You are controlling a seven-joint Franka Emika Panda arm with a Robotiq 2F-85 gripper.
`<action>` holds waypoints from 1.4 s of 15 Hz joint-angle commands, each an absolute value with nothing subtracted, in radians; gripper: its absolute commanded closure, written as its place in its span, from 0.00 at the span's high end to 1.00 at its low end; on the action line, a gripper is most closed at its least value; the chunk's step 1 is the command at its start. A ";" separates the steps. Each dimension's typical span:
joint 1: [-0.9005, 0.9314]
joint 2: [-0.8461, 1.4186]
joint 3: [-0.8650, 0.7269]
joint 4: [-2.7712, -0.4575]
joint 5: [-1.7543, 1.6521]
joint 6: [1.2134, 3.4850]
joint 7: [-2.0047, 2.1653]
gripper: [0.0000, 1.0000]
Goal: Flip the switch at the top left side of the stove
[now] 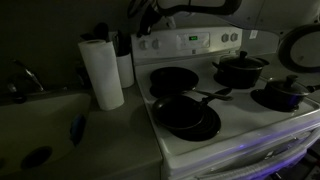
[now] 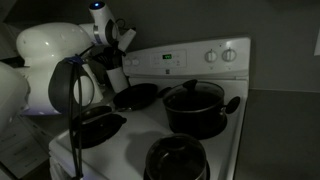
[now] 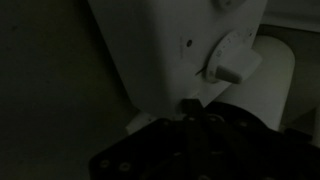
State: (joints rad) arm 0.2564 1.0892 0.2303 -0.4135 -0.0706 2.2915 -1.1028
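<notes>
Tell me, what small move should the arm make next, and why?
Probably nudge the gripper toward the white knob on the stove's back panel: in the wrist view the knob sits just above and right of it, apparently untouched. Jaws too dark to judge.

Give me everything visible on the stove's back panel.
The back panel is white, glossy like enamelled metal, standing upright behind the cooktop. A small lit display sits mid-panel, with round white knobs toward both ends. The arm covers one end in an exterior view; contact cannot be judged. Markings are unreadable in the dim light.
</notes>
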 commanded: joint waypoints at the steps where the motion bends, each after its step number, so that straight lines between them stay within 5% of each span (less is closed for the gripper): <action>1: 0.247 1.080 0.226 -0.448 -0.077 2.325 -1.128 0.00; 21: 0.233 1.107 0.226 -0.468 -0.054 2.304 -1.067 0.00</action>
State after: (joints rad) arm 0.2536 1.0918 0.2284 -0.4168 -0.0605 2.2895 -1.0727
